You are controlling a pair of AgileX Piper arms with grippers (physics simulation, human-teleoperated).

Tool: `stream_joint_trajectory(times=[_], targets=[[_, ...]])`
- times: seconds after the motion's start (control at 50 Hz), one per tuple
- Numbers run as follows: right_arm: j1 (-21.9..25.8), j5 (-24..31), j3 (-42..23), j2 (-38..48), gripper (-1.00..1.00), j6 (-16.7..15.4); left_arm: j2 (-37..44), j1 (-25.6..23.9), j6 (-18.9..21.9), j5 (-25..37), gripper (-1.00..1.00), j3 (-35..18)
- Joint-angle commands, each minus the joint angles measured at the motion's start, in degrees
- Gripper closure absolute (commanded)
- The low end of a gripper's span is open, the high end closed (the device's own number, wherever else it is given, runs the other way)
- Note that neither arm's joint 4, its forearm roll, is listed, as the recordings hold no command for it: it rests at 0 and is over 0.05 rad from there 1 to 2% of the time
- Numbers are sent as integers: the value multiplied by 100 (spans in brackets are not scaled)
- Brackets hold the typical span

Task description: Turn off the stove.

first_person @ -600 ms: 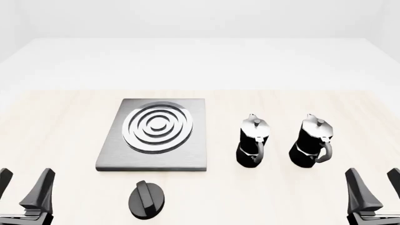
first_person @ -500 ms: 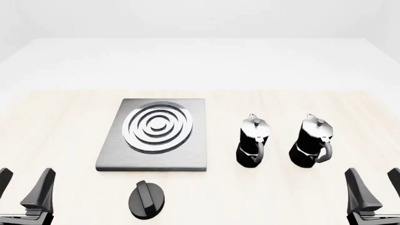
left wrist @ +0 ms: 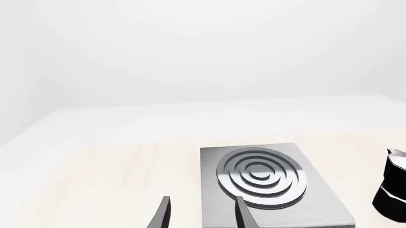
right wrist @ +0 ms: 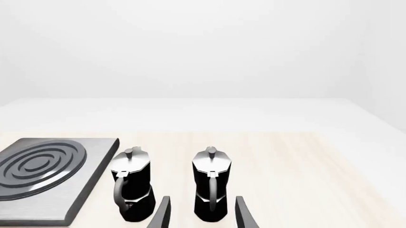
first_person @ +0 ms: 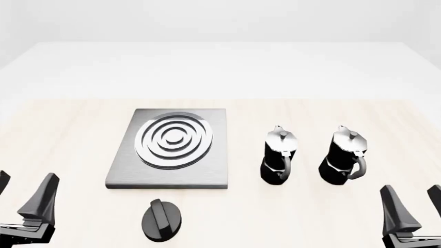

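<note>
Item 1, lower left corner of the front view: left gripper (first_person: 20,194). Black fingers spread apart, nothing between them, raised above the table (first_person: 62,129) and clear of every object. In the left wrist view its two fingertips (left wrist: 165,213) show at the bottom edge, parted, with bare tabletop between them and the stove plate beyond.

Item 2, left of centre in the front view: stove (first_person: 171,147). Flat square brushed-grey plate lying on the pale wood table, concentric silver burner rings (first_person: 173,139) set in its upper half. Seen also in the left wrist view (left wrist: 266,190), lower centre, and at the lower left edge of the right wrist view (right wrist: 44,175).

Item 3, lower centre-left of the front view: knob (first_person: 162,220). Round, black, with a raised bar standing nearly upright in the frame, tilted slightly. It sits just below the plate's near edge, apart from the plate and untouched by either gripper.

Item 4, right of centre: left moka pot (first_person: 279,155). Black body, silver top, upright, beside the plate but not touching it.

Item 5, further right: right moka pot (first_person: 343,156). Same make, upright, handle turned toward the lower right, near its twin with a gap between.

Item 6, lower right corner: right gripper (first_person: 413,204). Fingers parted, holding nothing, clear of the pots. In the right wrist view its fingertips (right wrist: 241,211) frame the base of one pot (right wrist: 211,190), which stands beyond them.
</note>
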Motion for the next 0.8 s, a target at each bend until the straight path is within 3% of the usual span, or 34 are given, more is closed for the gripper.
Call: stream_joint_trajectory(times=[0.02,0.22,0.26,0.38,0.46,0.8], targets=[[10,-10,0,16,-100,3,803,-528,389,-89,-100,-542],[16,-4,5,17,-100,6,1630,-984,656,-43,-100,-810],[16,5,3,4,-100,10,1824,-1129,479,10,-100,-888],[23,16,3,-5,-100,14,2477,-1288,712,46,-100,-1072],[16,10,4,3,-100,16,2987,-1437,617,202,-100,-1258],[12,7,4,7,-100,9,4214,-1432,761,762,-100,-1628]])
